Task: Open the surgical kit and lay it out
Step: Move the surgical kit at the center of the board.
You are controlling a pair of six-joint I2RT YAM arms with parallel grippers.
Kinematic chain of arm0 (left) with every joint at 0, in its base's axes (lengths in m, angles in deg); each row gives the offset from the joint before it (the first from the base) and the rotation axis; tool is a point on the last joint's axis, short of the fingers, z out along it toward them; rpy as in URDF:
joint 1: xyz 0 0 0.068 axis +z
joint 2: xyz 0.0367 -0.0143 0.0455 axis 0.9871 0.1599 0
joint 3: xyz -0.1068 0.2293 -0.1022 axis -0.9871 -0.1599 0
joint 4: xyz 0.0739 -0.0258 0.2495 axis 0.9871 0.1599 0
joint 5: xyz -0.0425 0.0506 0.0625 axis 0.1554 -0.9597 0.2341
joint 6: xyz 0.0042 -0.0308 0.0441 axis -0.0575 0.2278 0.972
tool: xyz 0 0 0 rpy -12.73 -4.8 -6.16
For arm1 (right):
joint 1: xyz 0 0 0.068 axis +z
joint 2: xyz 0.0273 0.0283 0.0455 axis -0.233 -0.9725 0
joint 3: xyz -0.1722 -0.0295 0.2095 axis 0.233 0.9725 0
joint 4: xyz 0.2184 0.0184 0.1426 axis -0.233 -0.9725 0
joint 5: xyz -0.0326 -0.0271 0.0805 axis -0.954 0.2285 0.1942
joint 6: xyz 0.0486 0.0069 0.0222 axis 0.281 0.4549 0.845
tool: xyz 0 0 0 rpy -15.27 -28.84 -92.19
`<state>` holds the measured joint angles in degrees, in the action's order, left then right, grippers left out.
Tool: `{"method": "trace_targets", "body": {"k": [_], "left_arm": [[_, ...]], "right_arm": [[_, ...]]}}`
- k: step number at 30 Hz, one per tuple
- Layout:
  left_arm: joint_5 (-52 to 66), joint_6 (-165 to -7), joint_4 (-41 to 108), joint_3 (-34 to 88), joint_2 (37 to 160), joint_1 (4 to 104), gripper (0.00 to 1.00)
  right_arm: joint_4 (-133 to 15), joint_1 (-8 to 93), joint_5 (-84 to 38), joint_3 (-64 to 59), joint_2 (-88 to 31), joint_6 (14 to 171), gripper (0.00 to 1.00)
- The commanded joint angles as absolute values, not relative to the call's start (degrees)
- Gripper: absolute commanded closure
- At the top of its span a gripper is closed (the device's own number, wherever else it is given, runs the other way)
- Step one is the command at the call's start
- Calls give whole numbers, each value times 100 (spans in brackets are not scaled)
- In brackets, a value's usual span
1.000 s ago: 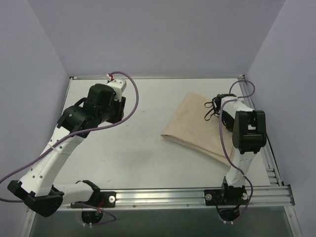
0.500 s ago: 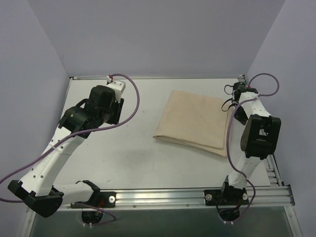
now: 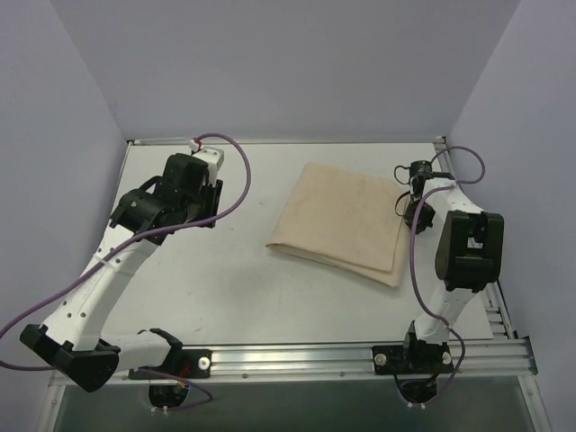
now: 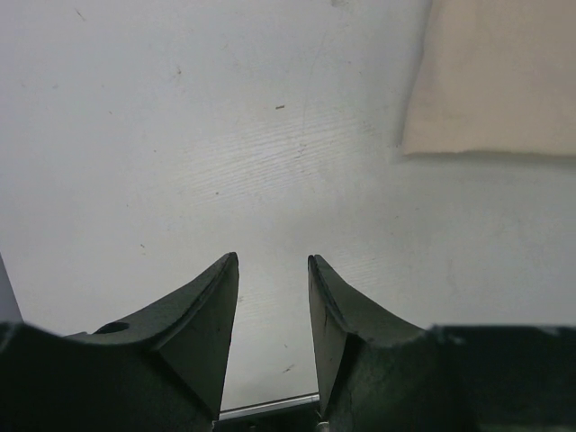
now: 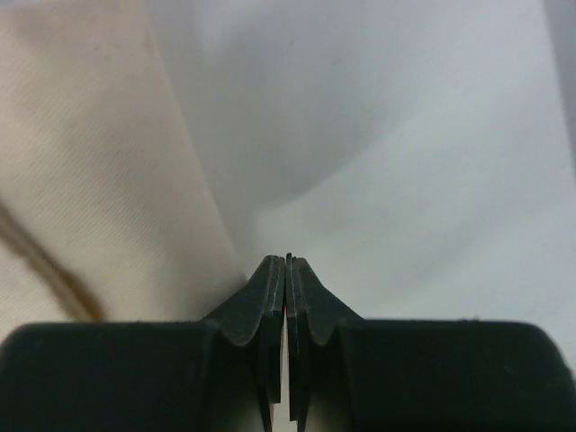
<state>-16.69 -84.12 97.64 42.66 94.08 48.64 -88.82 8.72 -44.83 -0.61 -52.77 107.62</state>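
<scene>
Top external view: at about 10 o'clock on the white table (image 3: 243,288), the left gripper (image 3: 212,196) hangs over bare surface, its jaws parted and holding nothing. The left wrist view confirms it, with only tabletop showing between the two dark fingers (image 4: 202,315) and a corner of the beige cloth wrap (image 4: 495,81) at 1 o'clock in that frame, well apart from them.

The cloth wrap (image 3: 342,216) lies folded flat, slightly toward 2 o'clock from the table's centre, one corner pointing to 9 o'clock.

At the wrap's 3 o'clock edge, the right gripper (image 3: 407,205) is down at the fabric. In the right wrist view its jaws are clenched tight, with the fingertips meeting right at the cloth's border. The cloth spreads away toward 9 o'clock. Whether they nip the fabric cannot be told.
</scene>
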Motion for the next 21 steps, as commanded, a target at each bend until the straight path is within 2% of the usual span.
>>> {"method": "trace_targets", "body": {"k": [1, 4, 10, 14, 19, 21], "left_arm": [[-841, -8662, 9758, 4450, 9580, 5311, 54], [-251, -8723, 9530, 4485, 10167, 5574, 56], [7, -8977, 9652, 5186, 11591, 6023, 78], [85, -9241, 9679, 5680, 12199, 6383, 82], [-353, -9462, 9460, 5873, 12867, 6709, 97], [-581, -9470, 9494, 6136, 13078, 6858, 98]], "right_arm": [[-8943, 1004, -3817, 261, -4987, 11227, 100], [-8646, 1241, -3519, 402, -4820, 11298, 100], [-8161, 1812, -2792, -168, -5644, 11210, 100], [-8161, 2050, -2474, -994, -6364, 11323, 100], [-8099, 2199, -2209, -2345, -7235, 11307, 100], [-8195, 2200, -2234, -2760, -7701, 11306, 100]]}}
